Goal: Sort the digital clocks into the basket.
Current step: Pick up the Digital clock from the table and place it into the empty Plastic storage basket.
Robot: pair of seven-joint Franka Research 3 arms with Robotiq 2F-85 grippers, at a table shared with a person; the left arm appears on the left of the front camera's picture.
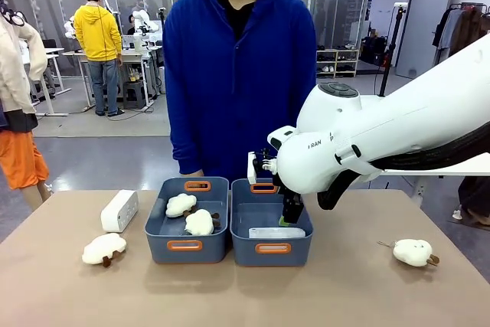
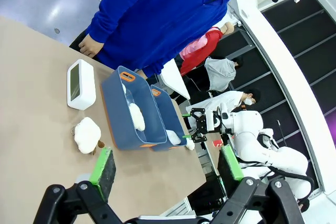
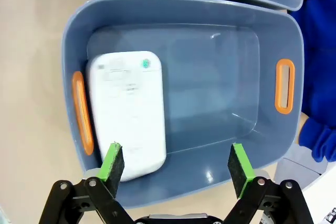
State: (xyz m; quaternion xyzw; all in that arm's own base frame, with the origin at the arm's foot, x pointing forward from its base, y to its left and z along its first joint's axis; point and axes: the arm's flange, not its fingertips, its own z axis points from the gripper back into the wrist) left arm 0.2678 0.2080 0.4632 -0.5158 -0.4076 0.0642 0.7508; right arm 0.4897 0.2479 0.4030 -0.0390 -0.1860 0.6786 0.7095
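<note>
- We count two clocks. The first clock (image 3: 127, 114) lies flat in the basket (image 3: 220, 77), against its handle end, with no display showing.
- The second clock (image 1: 120, 210) stands upright on the table (image 1: 245, 296), just beside the other bin (image 1: 162, 237).
- We judge the second clock light, rigid and smooth-shelled, so liable to slip or tip over. We advise gripping it across its two narrow side edges, clear of the display.
- The right gripper (image 3: 175, 150) hovers above the basket, fingers wide apart and holding nothing.
- The left gripper (image 2: 166, 153) hangs well apart from the second clock, fingers likewise spread and empty.
- We count two bins and four plush toys (image 1: 104, 249): two in the other bin, two on the table.
</note>
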